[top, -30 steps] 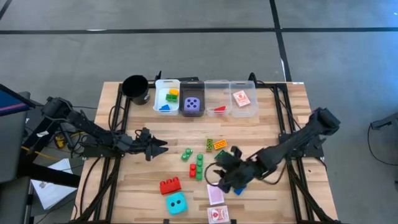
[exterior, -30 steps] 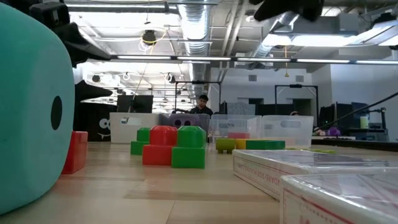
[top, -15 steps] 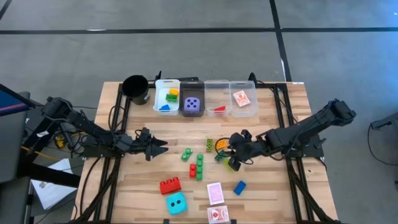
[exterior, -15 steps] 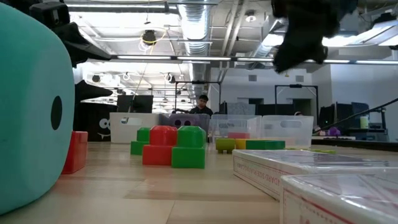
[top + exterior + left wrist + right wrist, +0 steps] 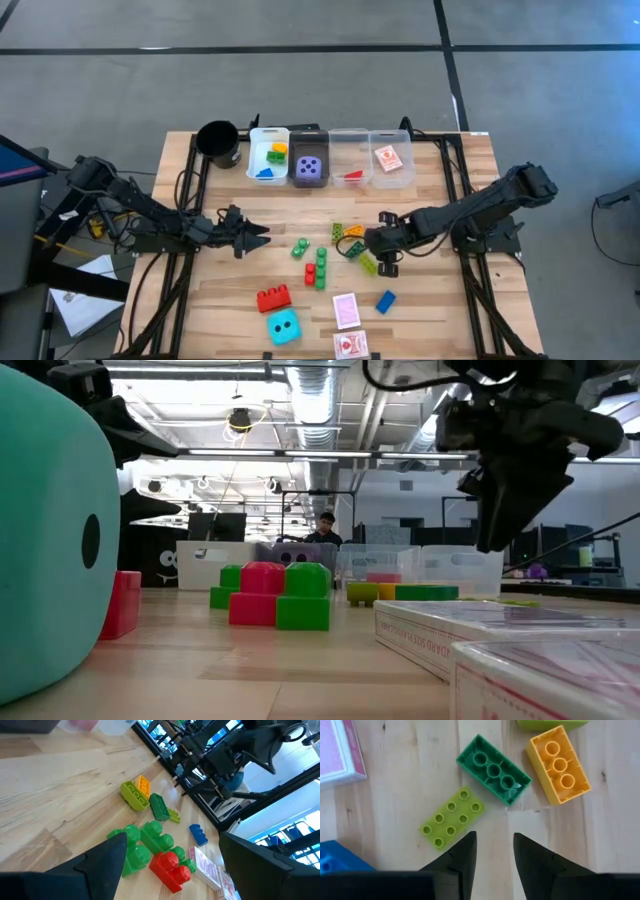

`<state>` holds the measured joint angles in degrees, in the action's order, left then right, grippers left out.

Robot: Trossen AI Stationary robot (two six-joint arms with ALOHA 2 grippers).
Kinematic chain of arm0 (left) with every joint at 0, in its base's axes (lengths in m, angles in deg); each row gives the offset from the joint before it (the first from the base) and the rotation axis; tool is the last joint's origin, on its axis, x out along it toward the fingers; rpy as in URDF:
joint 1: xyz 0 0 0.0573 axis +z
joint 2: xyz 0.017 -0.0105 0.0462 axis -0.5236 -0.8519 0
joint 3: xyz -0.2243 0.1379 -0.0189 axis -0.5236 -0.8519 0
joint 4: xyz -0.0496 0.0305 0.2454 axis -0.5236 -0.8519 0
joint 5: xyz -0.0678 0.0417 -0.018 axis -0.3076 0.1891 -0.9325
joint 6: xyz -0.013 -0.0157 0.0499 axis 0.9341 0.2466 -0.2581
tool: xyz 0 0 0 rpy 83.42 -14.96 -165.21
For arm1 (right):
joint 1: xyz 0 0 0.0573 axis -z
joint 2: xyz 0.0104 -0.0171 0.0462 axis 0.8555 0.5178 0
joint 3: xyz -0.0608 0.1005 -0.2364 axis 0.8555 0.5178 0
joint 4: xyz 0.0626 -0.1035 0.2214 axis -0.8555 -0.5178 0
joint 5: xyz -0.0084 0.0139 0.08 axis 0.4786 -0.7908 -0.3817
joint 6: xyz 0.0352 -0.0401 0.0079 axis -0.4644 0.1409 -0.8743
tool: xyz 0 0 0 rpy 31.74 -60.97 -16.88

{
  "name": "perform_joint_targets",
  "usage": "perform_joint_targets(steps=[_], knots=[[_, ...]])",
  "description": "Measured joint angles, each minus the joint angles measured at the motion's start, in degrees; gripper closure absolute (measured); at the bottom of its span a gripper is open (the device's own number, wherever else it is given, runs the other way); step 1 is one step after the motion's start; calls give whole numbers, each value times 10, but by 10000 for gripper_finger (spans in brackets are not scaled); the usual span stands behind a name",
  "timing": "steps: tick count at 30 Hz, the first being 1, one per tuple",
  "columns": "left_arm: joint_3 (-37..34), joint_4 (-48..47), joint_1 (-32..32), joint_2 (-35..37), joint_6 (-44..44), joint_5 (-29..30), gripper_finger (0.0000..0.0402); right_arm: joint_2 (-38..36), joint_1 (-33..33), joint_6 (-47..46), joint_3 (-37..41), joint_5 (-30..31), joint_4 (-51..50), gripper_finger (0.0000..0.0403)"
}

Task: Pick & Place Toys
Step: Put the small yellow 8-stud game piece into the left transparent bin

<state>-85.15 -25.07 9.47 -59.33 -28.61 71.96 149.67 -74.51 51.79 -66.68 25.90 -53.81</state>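
Two dark arms work a wooden table (image 5: 200, 300) strewn with toys. The right gripper (image 5: 379, 253) hangs over a cluster of bricks at the table's middle, its jaws spread a little with nothing between them; its wrist view looks straight down past the fingertips (image 5: 465, 851) at a lime brick (image 5: 451, 817), a dark green brick (image 5: 493, 769) and an orange brick (image 5: 559, 764), with a pink-backed card (image 5: 337, 750) just beside them and a blue brick (image 5: 337, 862) at the edge. The dark green brick and the orange brick lie almost touching; the lime one sits just apart from them.

The left gripper (image 5: 252, 235) waits above the table's left half, well apart from the bricks, its jaws spread and empty.

Nearer the table's front edge lie a red brick (image 5: 274, 297), a cyan die (image 5: 282, 324) and a red-white card (image 5: 350, 345). Some green bricks (image 5: 319, 268) lie between the two grippers.

At the far edge, a row of four bins (image 5: 330, 172) holds sorted items, among them a purple die (image 5: 310, 168) and another card (image 5: 388, 158); a black cup (image 5: 218, 143) stands beside the row.

A person shows far behind the table in the low view.
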Motion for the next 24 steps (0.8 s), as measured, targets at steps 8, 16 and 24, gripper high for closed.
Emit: perform_joint_targets(steps=[8, 16, 24], knots=[[0, 0, 0, 0, 0, 0, 92, 4, 50, 101, -23, -25, -22, 279], [0, 0, 0, 0, 0, 0, 92, 4, 113, 191, -39, -42, -71, 279], [0, 0, 0, 0, 0, 0, 92, 4, 144, 255, -39, -80, -86, 279]])
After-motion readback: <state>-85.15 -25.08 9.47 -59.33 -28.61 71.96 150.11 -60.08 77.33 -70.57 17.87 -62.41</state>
